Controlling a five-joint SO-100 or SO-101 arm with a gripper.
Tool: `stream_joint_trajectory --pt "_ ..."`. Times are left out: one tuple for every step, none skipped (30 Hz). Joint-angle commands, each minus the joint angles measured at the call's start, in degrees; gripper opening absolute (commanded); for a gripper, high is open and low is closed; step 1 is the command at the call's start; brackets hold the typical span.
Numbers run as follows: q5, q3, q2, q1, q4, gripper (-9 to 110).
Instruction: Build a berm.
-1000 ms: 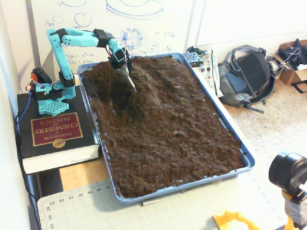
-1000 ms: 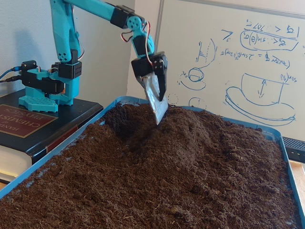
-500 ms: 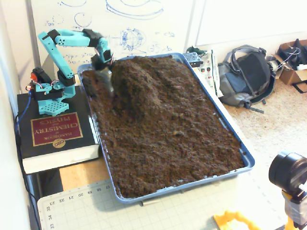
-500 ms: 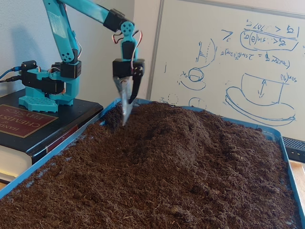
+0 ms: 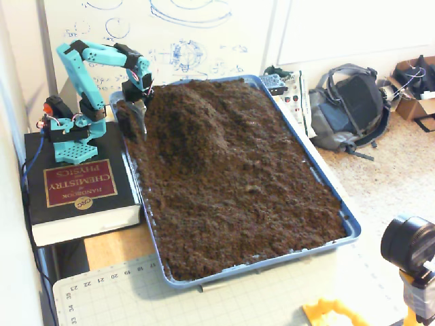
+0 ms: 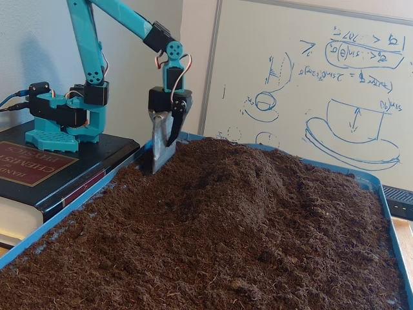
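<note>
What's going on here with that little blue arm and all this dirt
A small teal robot arm, mounted on a thick book, is shaping loose brown soil in a blue tray. Its gripper points straight down, its flat metal blade tip pushed into the soil at the tray's near-arm corner, beside a raised mound, the berm. The rest of the soil bed lies lower and lumpy. A whiteboard stands behind the tray.

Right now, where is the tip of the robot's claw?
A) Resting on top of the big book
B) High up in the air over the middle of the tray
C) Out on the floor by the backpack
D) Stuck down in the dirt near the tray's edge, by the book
D: in both fixed views the claw points down with its tip in the dirt, close to the tray edge beside the book.
</note>
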State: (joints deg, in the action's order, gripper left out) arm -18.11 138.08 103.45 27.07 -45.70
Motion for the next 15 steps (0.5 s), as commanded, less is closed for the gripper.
stream_joint_trajectory --pt "-1.76 -0.18 -2.37 2.37 5.8 0" --pt "-2.2 -0.18 -3.78 2.99 7.29 0" --pt "-2.72 -0.18 -5.1 3.6 8.7 0" --pt "-3.25 -0.35 -6.33 4.13 10.02 0" --pt "-3.78 -0.44 -7.56 4.57 11.34 0" --pt "-4.22 -0.62 -8.79 4.83 12.48 0" --pt "-4.48 -0.88 -10.11 5.01 13.54 0" --pt "-4.48 -0.97 -11.25 5.19 14.5 0" --pt "-4.48 -0.97 -12.39 5.19 15.38 0" --pt "-4.48 -1.05 -13.45 5.19 16.35 0" --pt "-4.48 -1.05 -14.24 5.19 17.23 0" --pt "-4.48 -1.14 -14.77 5.19 18.19 0" --pt "-4.48 -1.14 -15.03 5.19 19.25 0" --pt "-4.39 -1.32 -15.29 5.1 20.3 0" --pt "-4.31 -1.76 -15.29 4.92 21.27 0"
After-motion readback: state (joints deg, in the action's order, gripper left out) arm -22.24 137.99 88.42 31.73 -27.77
